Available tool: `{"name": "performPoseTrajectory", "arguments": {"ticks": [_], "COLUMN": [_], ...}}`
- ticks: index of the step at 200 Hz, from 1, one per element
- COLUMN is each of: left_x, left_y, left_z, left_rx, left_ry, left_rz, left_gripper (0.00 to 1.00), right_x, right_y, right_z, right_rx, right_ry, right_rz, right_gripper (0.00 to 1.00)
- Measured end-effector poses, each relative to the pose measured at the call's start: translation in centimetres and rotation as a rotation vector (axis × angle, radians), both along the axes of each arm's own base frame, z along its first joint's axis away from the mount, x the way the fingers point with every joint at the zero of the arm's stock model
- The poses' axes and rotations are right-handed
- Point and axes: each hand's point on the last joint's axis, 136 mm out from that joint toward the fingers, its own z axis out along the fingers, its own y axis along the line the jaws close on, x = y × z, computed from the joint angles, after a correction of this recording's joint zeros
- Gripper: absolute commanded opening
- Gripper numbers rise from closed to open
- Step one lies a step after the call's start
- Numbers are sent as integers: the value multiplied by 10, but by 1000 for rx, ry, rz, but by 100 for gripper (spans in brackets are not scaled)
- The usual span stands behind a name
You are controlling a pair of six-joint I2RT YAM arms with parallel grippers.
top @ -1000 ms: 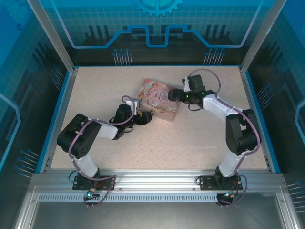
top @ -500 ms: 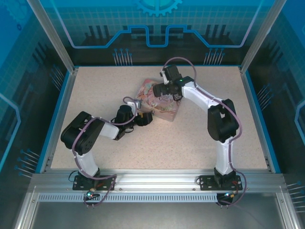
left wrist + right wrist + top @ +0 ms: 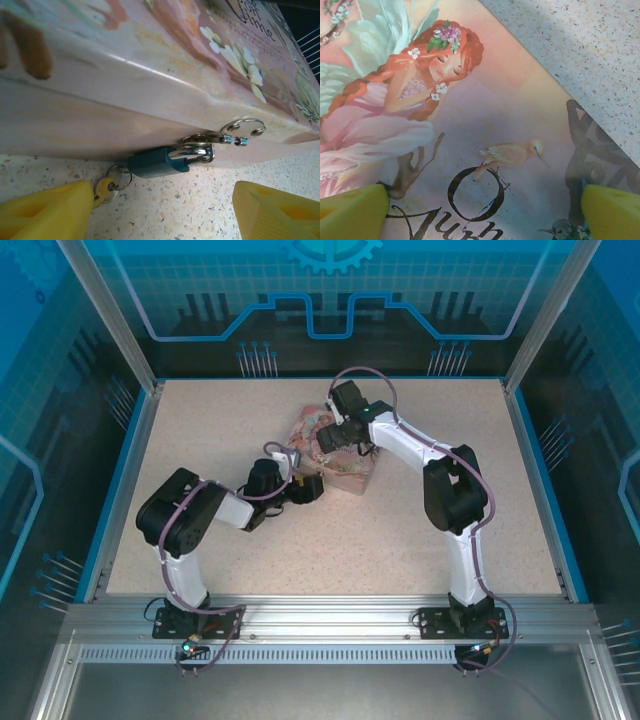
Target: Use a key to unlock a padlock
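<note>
The padlock [image 3: 152, 162], with a small blue body, lies on the table against the front wall of the pink tin [image 3: 150, 90]. Its metal shackle [image 3: 199, 151] passes through the tin's hasp. The key [image 3: 106, 189] has a yellowish head and sits on a thin ring at the padlock's left end. It lies right beside my left fingertip, partly hidden by it. My left gripper [image 3: 165, 215] is open, low on the table, facing the padlock [image 3: 310, 485]. My right gripper [image 3: 482, 212] is open just above the tin's illustrated lid [image 3: 330, 435].
The pink tin [image 3: 352, 472] sits mid-table between both arms. A loose metal ring [image 3: 245, 131] hangs at the hasp. Speckled tabletop [image 3: 400, 530] stretches all round, bounded by a blue rim and metal posts.
My right arm has swung left from the tin's right side and now hovers over its lid. The left gripper has barely moved.
</note>
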Motion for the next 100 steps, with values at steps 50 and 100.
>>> {"name": "performPoseTrajectory", "arguments": {"ticks": [50, 100], "left_x": [10, 13], "left_y": [-4, -8], "left_z": [2, -2], "left_rx": [41, 43], "left_ry": [-64, -54], "left_rz": [-32, -65], "left_gripper": [71, 55], "right_x": [0, 2], "right_y": [1, -1], "right_z": [-1, 0], "right_rx": [-2, -10], "right_ry": [-8, -18], "right_rz": [7, -1], "right_gripper": [100, 100]}}
